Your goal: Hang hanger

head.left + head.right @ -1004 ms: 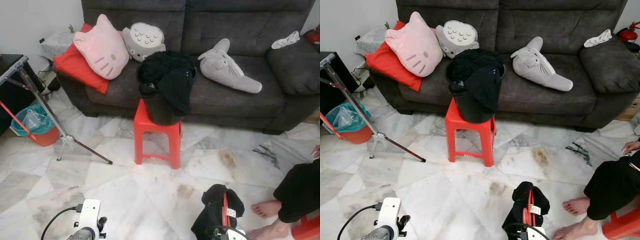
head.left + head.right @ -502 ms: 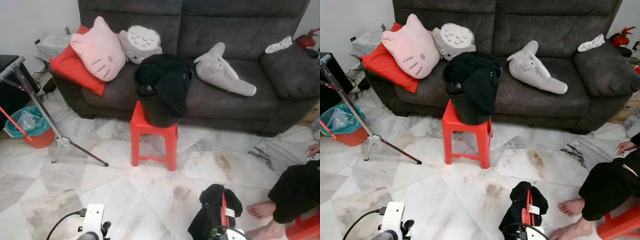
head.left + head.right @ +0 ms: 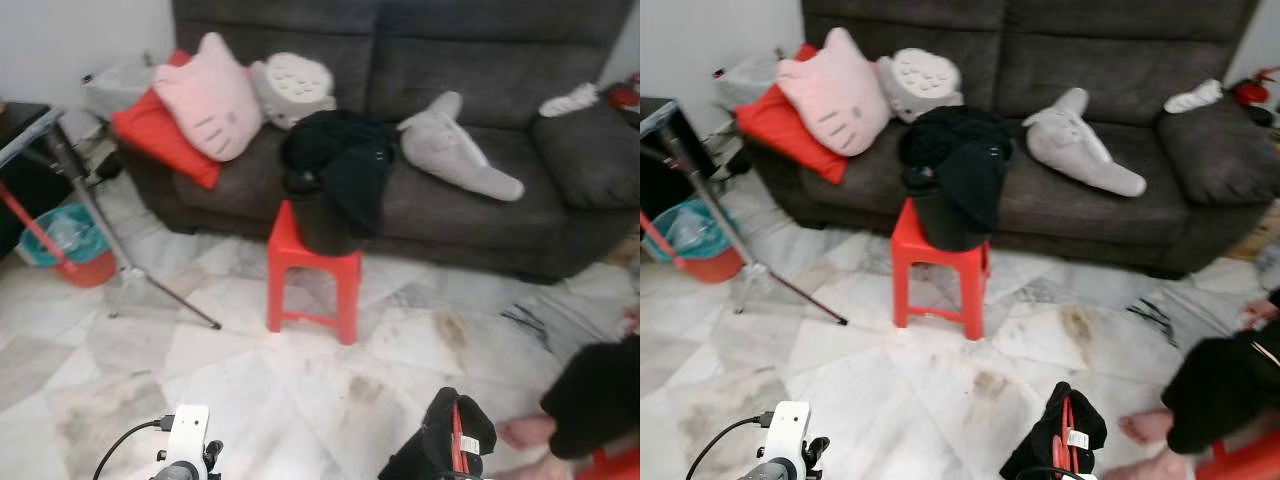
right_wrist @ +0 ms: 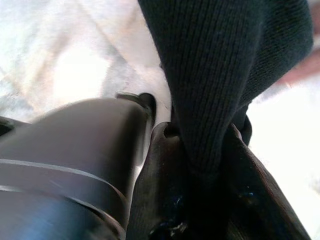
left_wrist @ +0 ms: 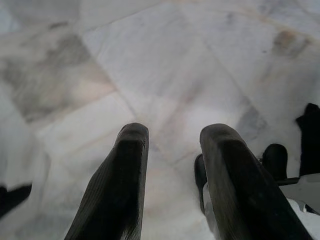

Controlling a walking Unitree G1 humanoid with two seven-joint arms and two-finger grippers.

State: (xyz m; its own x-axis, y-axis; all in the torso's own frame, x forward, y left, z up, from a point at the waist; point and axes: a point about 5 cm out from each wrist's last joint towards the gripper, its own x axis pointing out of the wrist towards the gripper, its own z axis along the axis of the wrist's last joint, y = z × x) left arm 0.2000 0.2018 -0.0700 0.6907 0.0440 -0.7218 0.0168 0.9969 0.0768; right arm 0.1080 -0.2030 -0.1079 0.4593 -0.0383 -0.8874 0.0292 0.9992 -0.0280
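Observation:
A red hanger (image 3: 457,441) with a black garment (image 3: 436,452) draped over it hangs low at the bottom right, over the marble floor. My right gripper (image 4: 167,137) is shut on it, and black knit cloth (image 4: 225,75) is pinched between the fingers. My left gripper (image 5: 170,135) hangs open above bare floor tiles with nothing between its fingers (image 5: 127,170). Its white wrist (image 3: 187,447) shows at the bottom left.
A red stool (image 3: 312,268) with a black bucket (image 3: 318,222) full of dark clothes stands before a grey sofa (image 3: 560,200) with plush cushions. A tripod stand (image 3: 110,240) and a teal bin (image 3: 62,232) are at the left. A person's leg (image 3: 595,395) is at the right.
The whole picture has shifted and blurred, so the camera moved. The hanger with the garment stays in my right gripper and sits a little lower in view.

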